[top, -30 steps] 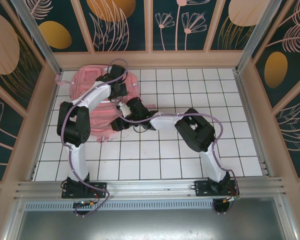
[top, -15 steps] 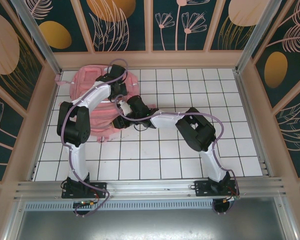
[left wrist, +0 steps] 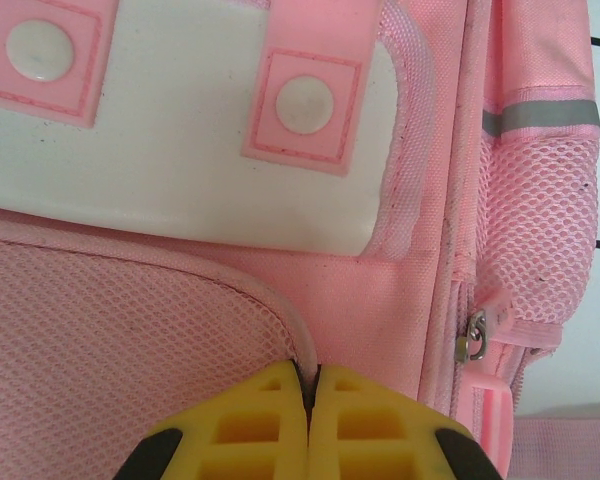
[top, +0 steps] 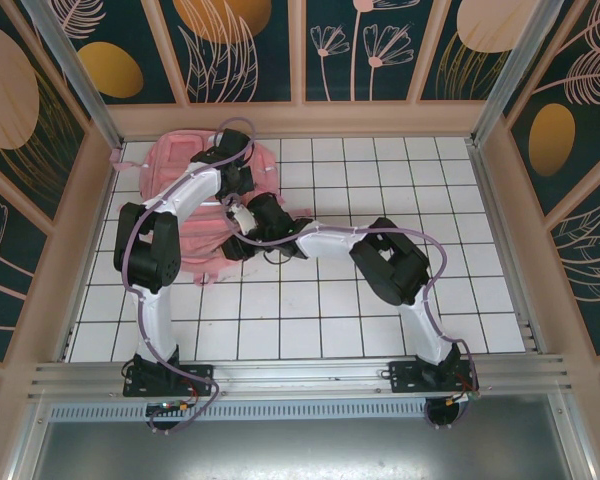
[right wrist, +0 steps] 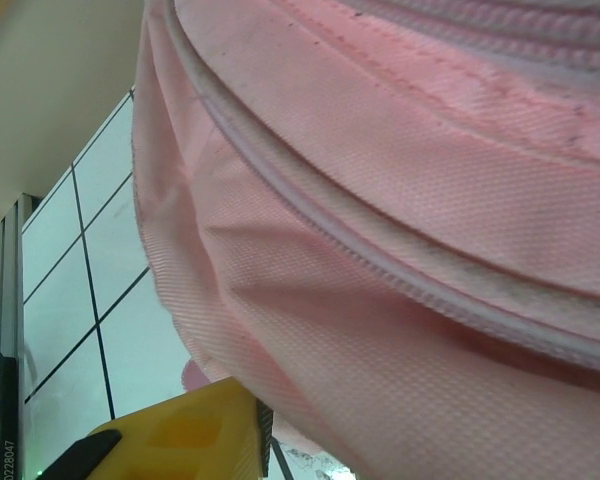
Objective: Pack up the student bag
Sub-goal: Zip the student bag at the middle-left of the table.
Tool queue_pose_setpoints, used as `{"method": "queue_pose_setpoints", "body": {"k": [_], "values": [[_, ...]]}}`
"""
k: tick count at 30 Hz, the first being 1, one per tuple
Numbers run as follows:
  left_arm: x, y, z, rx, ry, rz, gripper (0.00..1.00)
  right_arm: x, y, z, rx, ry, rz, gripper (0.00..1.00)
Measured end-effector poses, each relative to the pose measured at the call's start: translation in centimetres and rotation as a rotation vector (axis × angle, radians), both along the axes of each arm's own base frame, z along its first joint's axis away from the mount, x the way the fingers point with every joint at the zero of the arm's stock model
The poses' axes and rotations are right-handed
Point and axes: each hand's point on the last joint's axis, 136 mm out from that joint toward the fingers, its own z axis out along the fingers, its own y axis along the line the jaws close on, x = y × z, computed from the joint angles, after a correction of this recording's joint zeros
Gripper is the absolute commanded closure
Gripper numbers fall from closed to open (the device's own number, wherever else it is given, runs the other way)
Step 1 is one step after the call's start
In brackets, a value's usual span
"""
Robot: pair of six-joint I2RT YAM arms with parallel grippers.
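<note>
**Close work in the far-left corner**

Your student bag (top: 170, 165) lies flat at the far left of the tiled table (top: 400, 170). The left gripper (left wrist: 307, 368) has its yellow fingers pressed together, right where the piping of the mesh pocket (left wrist: 110, 340) meets them. The right gripper (top: 242, 224) sits against the bag's near-right edge. Pink fabric hides most of it, but it is partly open.

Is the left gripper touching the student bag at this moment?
Touching. In the left wrist view the shut left gripper pinches a pocket edge of the student bag.
</note>
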Motion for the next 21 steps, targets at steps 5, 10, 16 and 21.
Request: {"method": "queue_pose_setpoints", "body": {"k": [5,10,16,21], "values": [[0.04,-0.01,-0.09,0.001,0.002,0.000,1.00,-0.62,0.30,-0.09,0.002,-0.006,0.013,0.73],[0.10,-0.04,-0.12,0.001,0.004,0.000,1.00,-0.81,0.38,-0.18,0.005,-0.020,0.024,0.70],[0.10,-0.04,-0.17,0.000,0.005,0.002,1.00,-0.69,0.77,0.10,-0.001,-0.034,0.023,0.72],[0.09,-0.04,-0.18,0.000,0.005,0.002,1.00,-0.63,0.86,-0.17,-0.024,-0.061,0.018,0.78]]}}
